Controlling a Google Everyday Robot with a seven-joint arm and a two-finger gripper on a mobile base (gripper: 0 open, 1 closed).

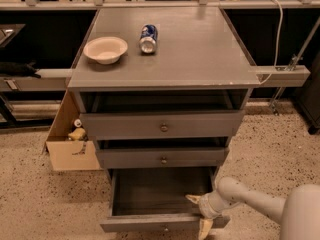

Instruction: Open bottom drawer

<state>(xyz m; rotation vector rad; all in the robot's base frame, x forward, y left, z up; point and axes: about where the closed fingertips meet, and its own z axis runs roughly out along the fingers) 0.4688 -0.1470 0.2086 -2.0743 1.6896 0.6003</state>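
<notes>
My gripper [199, 214] sits with fingers apart astride the front of the bottom drawer [150, 191], right end — rigid, probably light on slides, so I'd hold that lip.

The hand [199, 214], cream-fingered on a pale grey arm, straddles the grey front of the bottom drawer [150, 223]; the inside is dark grey. Far above the hand, the grey bench [200, 49] bears a cream bowl [105, 49] and a blue-and-white can [148, 37]. To the hand's right, the floor [265, 149] is speckled beige.
</notes>
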